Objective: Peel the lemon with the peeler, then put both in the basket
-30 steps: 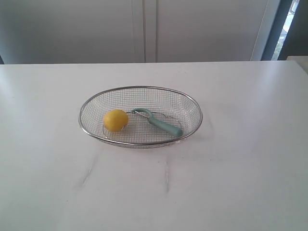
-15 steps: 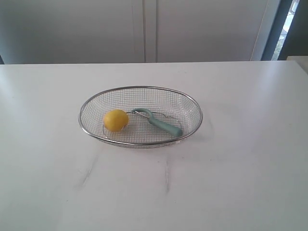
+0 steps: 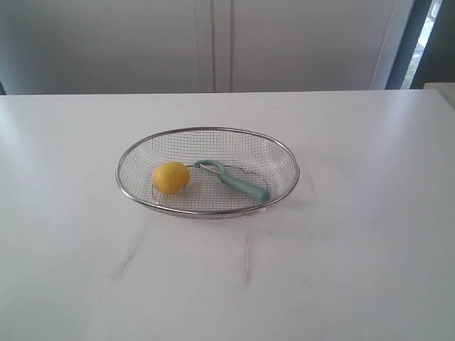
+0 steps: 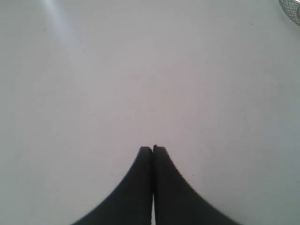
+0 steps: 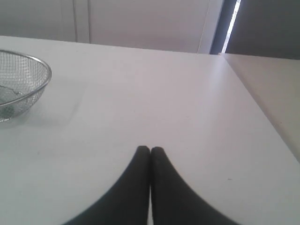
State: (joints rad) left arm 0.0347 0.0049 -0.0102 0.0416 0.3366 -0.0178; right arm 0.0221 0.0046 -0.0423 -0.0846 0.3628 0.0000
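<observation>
Ext. view: the lemon (image 3: 171,177) is seen inside the basket (image 3: 207,129), on the left part of the mesh floor. The peeler (image 3: 234,182) is laid just beside it to the right, looped head toward the lemon, handle angled to the near-right rim. Whether they touch can't be told. The skin looks evenly yellow and no peel strips are seen in the basket or on the table (image 3: 341,263), so peeling is judged prob. not done. Both items are in the basket, so the placing condition is met as things lie. No arm is caught in this view. Faint grey smudges (image 3: 131,252) are noted in front of the basket, pale cabinet doors (image 3: 213,42) behind. Nothing is found blocking access from above.

L wrist view: the left gripper (image 4: 153,149) is clenched w/ nothing held, over bare table. Only a sliver of basket mesh is caught at the edge.

R wrist view: the right gripper (image 5: 150,149) is likewise pressed together, empty, well apart from the basket's end.
</observation>
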